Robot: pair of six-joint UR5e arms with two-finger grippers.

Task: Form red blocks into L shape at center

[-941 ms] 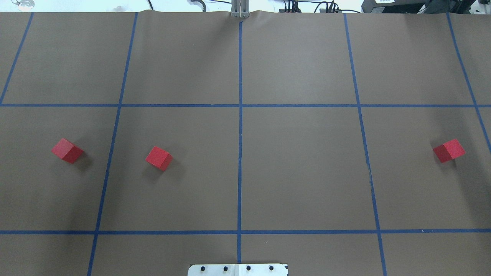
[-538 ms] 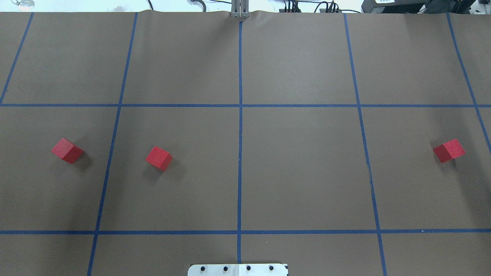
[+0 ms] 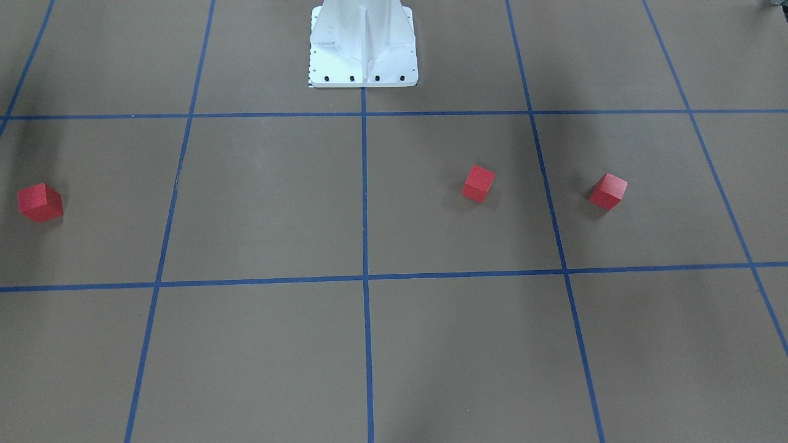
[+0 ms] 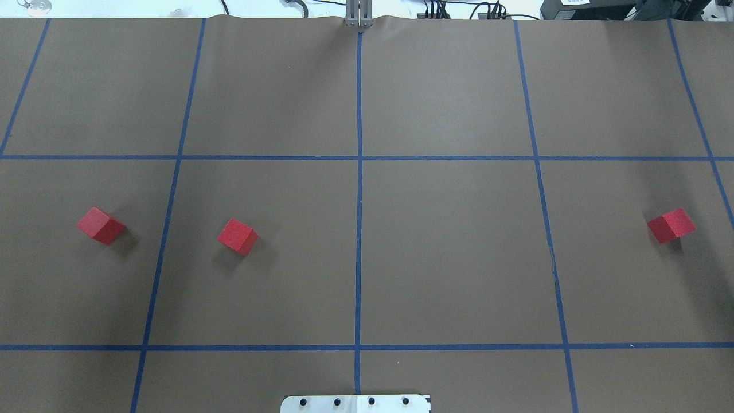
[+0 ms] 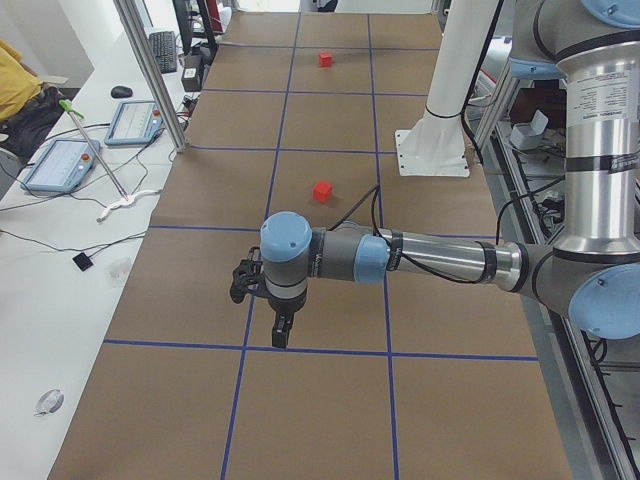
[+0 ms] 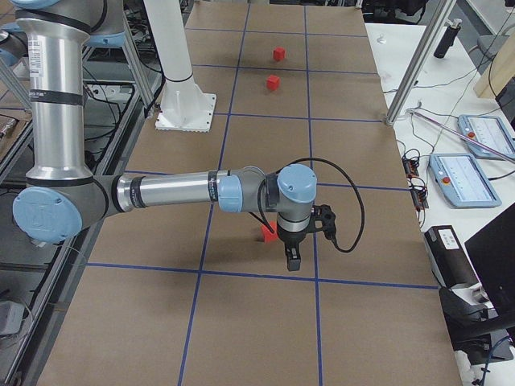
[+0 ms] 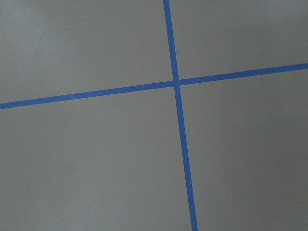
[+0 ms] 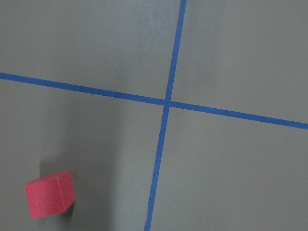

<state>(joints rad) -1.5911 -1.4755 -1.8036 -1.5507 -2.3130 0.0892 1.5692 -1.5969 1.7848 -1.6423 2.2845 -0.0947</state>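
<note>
Three red blocks lie apart on the brown surface. In the overhead view two are on the left and one is at the far right. The center is bare brown surface crossed by a blue tape line. My left gripper shows only in the exterior left view, hanging above the table's near end; I cannot tell its state. My right gripper shows only in the exterior right view, just in front of the right block; I cannot tell its state. That block also shows in the right wrist view.
The white robot base plate sits at the near middle edge, with its pedestal in the front view. Blue tape lines grid the surface. Tablets and cables lie on the white bench beside the table.
</note>
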